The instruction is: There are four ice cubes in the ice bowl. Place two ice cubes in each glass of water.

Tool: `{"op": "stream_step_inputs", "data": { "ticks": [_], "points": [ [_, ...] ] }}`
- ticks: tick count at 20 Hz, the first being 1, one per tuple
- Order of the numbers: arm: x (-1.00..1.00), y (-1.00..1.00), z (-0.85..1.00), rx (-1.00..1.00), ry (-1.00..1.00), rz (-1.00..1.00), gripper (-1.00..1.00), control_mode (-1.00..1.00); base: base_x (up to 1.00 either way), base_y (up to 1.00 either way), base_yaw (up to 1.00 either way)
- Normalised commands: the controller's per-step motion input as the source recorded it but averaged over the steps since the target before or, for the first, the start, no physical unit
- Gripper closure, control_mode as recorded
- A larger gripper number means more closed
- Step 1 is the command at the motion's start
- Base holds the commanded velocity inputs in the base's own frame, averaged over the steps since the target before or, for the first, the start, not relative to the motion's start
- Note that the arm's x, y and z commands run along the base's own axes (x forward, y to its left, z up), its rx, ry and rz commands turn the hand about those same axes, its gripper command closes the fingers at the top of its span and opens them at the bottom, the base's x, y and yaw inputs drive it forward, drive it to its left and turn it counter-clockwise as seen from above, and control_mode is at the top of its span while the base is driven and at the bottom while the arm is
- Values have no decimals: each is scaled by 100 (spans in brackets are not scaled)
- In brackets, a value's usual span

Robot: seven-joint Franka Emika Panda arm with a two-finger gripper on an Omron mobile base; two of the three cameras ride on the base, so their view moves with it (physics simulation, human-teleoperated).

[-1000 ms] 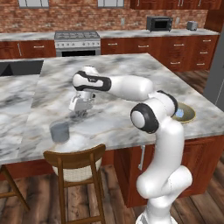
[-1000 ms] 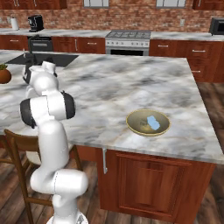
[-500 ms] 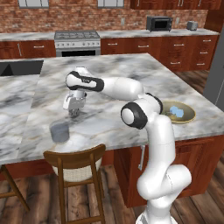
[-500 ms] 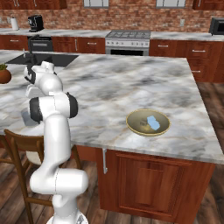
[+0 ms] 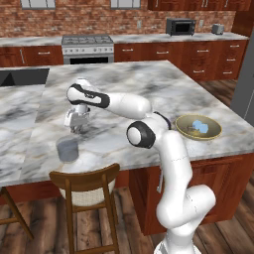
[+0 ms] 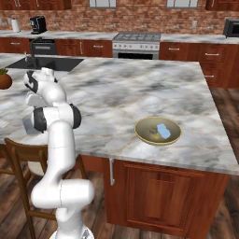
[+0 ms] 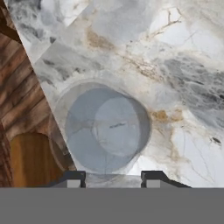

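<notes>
Well, the gripper (image 5: 75, 124) hangs just beyond the near glass (image 5: 68, 149), its fingers drawn narrow, though I cannot tell if a cube is pinched between them. It should center over the rim before releasing. Two ice cubes (image 5: 200, 126) lie in the ice bowl (image 5: 182, 130).

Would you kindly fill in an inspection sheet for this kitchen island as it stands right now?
Surface: marble island counter, no spills seen.
Job's things: ice bowl near the right edge, with pale blue ice cubes inside; one glass of water near the front left edge, seen from above in the hand view. A second glass cannot be made out.
Clutter: potted plant at the far left.
Grippers: gripper shut, above the counter behind the glass; whether it carries a cube cannot be told.
Cables: nothing seen.
Surroundings: wooden chair, stove, microwave.
</notes>
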Motion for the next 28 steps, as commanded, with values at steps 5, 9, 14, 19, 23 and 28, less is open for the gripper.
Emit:
{"op": "stream_step_inputs", "data": {
  "ticks": [5,9,14,19,23,28],
  "points": [
    [0,22,-36,0,0,2,100,-100,0,0,0],
    [0,16,-27,0,0,2,100,-100,0,0,0],
    [7,24,-4,0,0,1,100,-100,0,0,0],
    [3,12,0,0,0,1,100,-100,0,0,0],
    [0,0,0,0,0,0,100,-100,0,0,0],
    [-15,1,-2,0,1,0,100,-100,0,0,0]
  ]
}}
